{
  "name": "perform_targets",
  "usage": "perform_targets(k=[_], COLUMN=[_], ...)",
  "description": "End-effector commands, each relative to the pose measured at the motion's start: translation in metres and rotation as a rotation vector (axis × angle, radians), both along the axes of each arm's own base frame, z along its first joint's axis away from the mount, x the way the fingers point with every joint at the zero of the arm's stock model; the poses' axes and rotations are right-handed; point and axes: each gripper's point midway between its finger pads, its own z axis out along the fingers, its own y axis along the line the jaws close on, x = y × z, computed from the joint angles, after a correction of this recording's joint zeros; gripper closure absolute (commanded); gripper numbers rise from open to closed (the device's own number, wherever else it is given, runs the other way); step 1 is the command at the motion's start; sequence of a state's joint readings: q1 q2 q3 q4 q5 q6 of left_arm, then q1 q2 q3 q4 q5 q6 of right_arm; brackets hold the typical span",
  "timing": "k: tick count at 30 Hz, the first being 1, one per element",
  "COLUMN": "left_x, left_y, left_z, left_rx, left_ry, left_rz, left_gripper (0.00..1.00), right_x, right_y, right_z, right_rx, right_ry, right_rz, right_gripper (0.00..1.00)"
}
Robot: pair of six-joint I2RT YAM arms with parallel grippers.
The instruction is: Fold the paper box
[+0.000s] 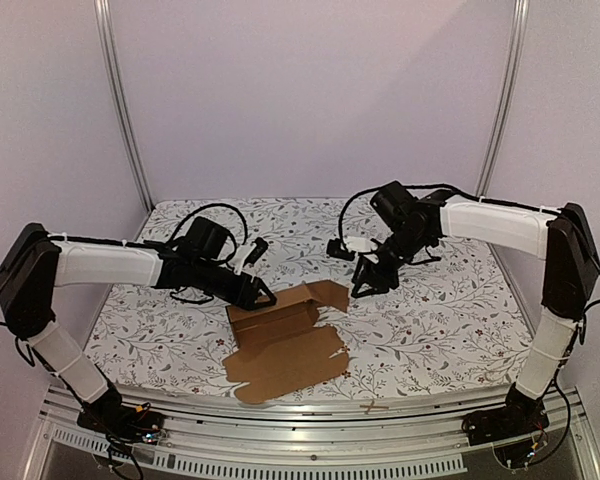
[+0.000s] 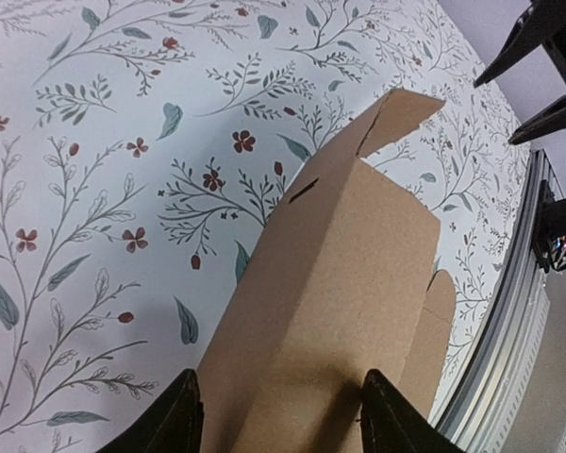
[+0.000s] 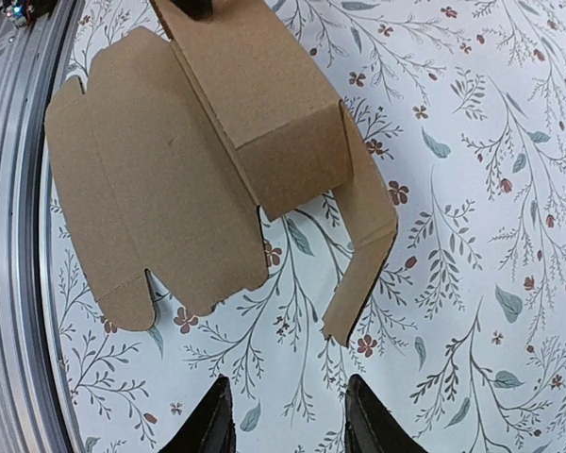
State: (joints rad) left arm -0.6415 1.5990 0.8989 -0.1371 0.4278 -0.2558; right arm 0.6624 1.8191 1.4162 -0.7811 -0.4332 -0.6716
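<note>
Straddled by the left claw (image 1: pixel 266 296) (grip unclear), the likely light, crease-prone paper box (image 1: pixel 285 335) is best edge-pinched by the open right claw (image 3: pixel 285 401).

Table (image 1: pixel 430 330): flat top covered by white cloth printed with leafy sprigs and small red flowers. Paper box (image 1: pixel 280 345): plain brown, lying on cloth, part-folded; raised rectangular body, flat flaps spread from its near side. Metal rail (image 1: pixel 380 425): along table edge, just nearward of paper box flaps.
</note>
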Motion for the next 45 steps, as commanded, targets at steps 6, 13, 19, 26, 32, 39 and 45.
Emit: perform_targets(k=[6, 13, 19, 26, 32, 39, 45], left_x=[-0.009, -0.010, -0.006, -0.003, -0.005, -0.005, -0.005], left_y=[0.005, 0.003, 0.002, 0.003, 0.003, 0.001, 0.000], left_z=[-0.024, -0.025, -0.020, -0.024, -0.032, -0.033, -0.027], left_rx=[0.063, 0.048, 0.003, -0.021, -0.034, -0.067, -0.105], left_ry=[0.054, 0.056, 0.051, 0.067, 0.085, 0.081, 0.089], left_rz=[-0.006, -0.013, -0.004, 0.012, 0.022, 0.023, 0.025], left_gripper=[0.47, 0.48, 0.48, 0.50, 0.52, 0.52, 0.52], right_x=[0.083, 0.132, 0.105, 0.050, 0.019, 0.000, 0.000], right_y=[0.006, 0.024, 0.047, 0.052, 0.046, 0.060, 0.076], right_z=[0.025, -0.024, -0.052, -0.043, -0.046, -0.041, -0.046], right_rx=[0.150, 0.107, 0.065, 0.072, 0.042, 0.068, 0.090], right_ry=[0.009, -0.021, 0.001, 0.029, 0.073, 0.093, 0.099], right_rz=[-0.137, -0.210, -0.113, 0.032, 0.115, 0.157, 0.139], right_gripper=[0.63, 0.64, 0.64, 0.62, 0.61, 0.60, 0.60])
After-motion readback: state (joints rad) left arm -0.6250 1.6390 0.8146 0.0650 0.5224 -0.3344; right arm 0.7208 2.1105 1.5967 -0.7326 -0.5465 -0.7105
